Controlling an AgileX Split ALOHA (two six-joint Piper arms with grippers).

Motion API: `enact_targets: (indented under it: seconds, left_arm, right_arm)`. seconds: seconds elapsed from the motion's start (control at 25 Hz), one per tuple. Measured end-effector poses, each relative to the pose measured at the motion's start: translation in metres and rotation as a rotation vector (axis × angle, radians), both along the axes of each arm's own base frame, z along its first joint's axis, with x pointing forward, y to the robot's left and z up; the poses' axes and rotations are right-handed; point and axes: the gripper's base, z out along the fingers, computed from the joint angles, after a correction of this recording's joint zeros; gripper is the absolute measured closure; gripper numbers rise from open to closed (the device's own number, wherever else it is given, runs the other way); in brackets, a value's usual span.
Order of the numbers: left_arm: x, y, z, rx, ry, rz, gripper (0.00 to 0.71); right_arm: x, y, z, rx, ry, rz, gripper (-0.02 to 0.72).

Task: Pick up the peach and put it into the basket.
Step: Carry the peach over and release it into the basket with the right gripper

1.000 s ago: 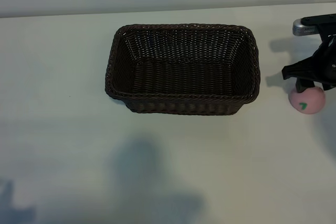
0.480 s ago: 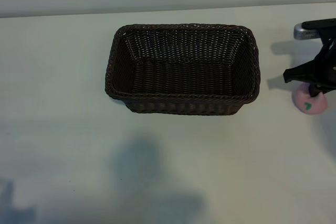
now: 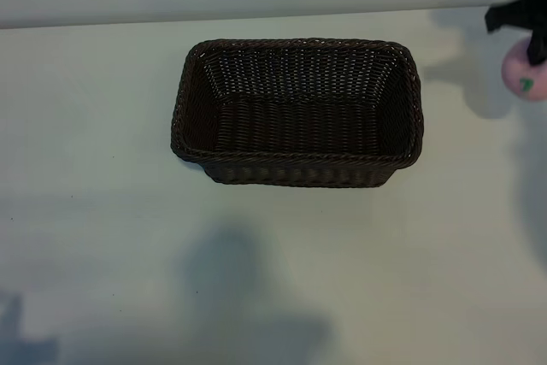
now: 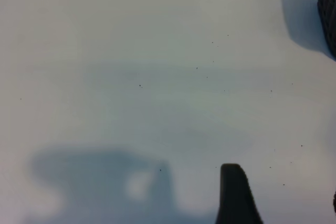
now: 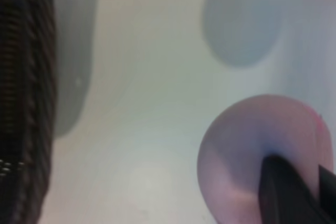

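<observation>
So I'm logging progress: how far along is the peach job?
Done: the right tool is shut on the small round pale-pink peach, off the white table. In hand: carrying it. Left: it sits right of the dark brown woven wicker basket, which holds nothing yet.

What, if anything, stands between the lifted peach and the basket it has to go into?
Nothing visible does. The right claw holds the peach above the table, off to the right of the basket. Only bare tabletop lies between them, and the basket looks empty, open at the top.
</observation>
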Motion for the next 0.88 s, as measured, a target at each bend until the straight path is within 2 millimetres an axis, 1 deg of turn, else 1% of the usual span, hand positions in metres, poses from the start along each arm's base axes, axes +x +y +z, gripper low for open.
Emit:
enact_targets:
  seconds: [0.08,0.16,0.2,0.28,0.48,0.56,0.68,0.8,0.88]
  left_arm:
    - [0.000,0.000,0.000,0.000,0.000,0.000,0.260]
    - [0.000,0.000,0.000,0.000,0.000,0.000,0.260]
    - [0.000,0.000,0.000,0.000,0.000,0.000,0.260]
    - [0.000,0.000,0.000,-0.001,0.000,-0.001,0.260]
    - [0.000,0.000,0.000,-0.001,0.000,-0.001,0.260]
    - [0.000,0.000,0.000,-0.001,0.000,-0.001,0.260]
    - [0.000,0.000,0.000,0.002,0.000,-0.003,0.260]
    - [0.000,0.000,0.000,0.002,0.000,-0.003,0.260]
    - [0.000,0.000,0.000,0.002,0.000,-0.003,0.260]
  right_arm:
    - [0.001,0.004,0.012,0.023,-0.012,0.004,0.660]
    - [0.002,0.014,0.020,0.043,-0.018,0.041,0.660]
    - [0.001,0.023,0.023,0.055,-0.021,0.064,0.660]
    - [-0.001,0.045,0.026,0.078,-0.030,0.124,0.660]
    - [-0.013,0.110,0.027,0.110,-0.047,0.284,0.660]
    - [-0.018,0.133,0.025,0.118,-0.061,0.333,0.660]
    - [-0.018,0.157,0.016,0.128,-0.080,0.382,0.660]
    - [-0.010,0.175,-0.003,0.133,-0.094,0.405,0.660]
    - [0.000,0.183,-0.021,0.136,-0.097,0.399,0.660]
